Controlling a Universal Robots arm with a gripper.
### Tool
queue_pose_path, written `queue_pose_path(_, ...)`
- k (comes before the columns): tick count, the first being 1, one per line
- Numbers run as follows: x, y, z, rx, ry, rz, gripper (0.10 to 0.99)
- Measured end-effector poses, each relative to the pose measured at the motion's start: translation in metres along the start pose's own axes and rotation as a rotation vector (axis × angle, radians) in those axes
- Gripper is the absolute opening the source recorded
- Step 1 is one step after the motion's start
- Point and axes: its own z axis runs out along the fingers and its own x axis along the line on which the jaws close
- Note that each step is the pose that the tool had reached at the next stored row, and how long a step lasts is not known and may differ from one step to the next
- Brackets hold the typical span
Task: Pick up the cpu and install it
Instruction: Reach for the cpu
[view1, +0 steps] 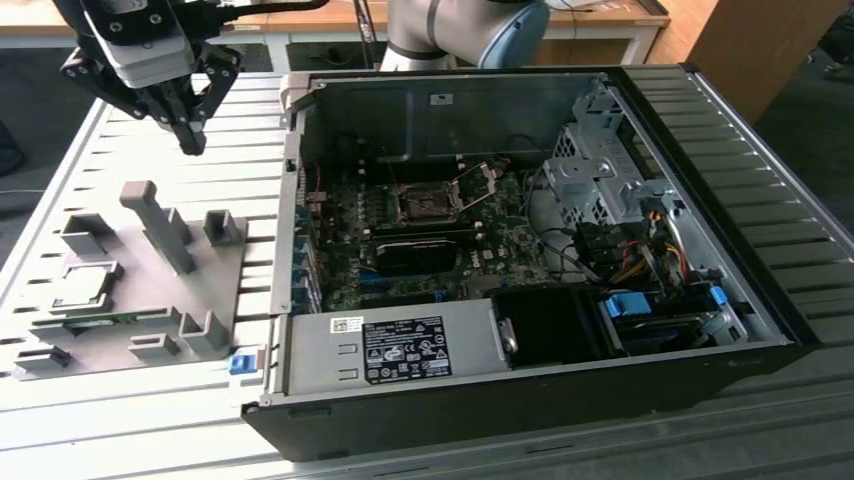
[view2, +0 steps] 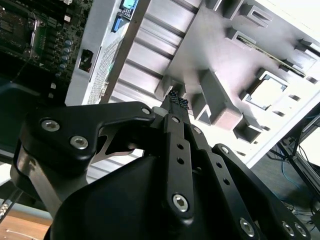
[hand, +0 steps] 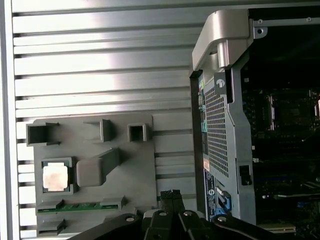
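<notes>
- The black metal gripper (view1: 194, 143) is hanging in the air with its patterned fingertips (view2: 176, 98) pressed together, and it is gripping nothing.
- In the first wrist view the closed tips are showing against the strip of ribbed table between the tray and the computer case.
- The flat grey plastic tray (view1: 150, 300) with upright posts and blocks is lying on the table below the gripper, towards the exterior view's left.
- The cpu (hand: 55, 177), a small flat square chip with a silvery-grey metal top and a paler rim, is sitting flat in a square recess of that tray, well apart from the gripper.
- A long thin green memory stick (hand: 80, 206) is resting in a slot just beside the cpu.
- The silvery ribbed aluminium table (view1: 134, 415) is carrying both the tray and the case.
- The open black computer case (view1: 534, 410) is lying on its side just beside the tray, towards the exterior view's right.
- On its green motherboard, the dark square socket (view1: 427, 205) is showing its metal frame swung up.
</notes>
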Motion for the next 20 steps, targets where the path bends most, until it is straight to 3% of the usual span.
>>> queue_pose_path(20, 0.0263, -0.0021, 0.0022, 0.0, 0.0013, 0.0, 0.106)
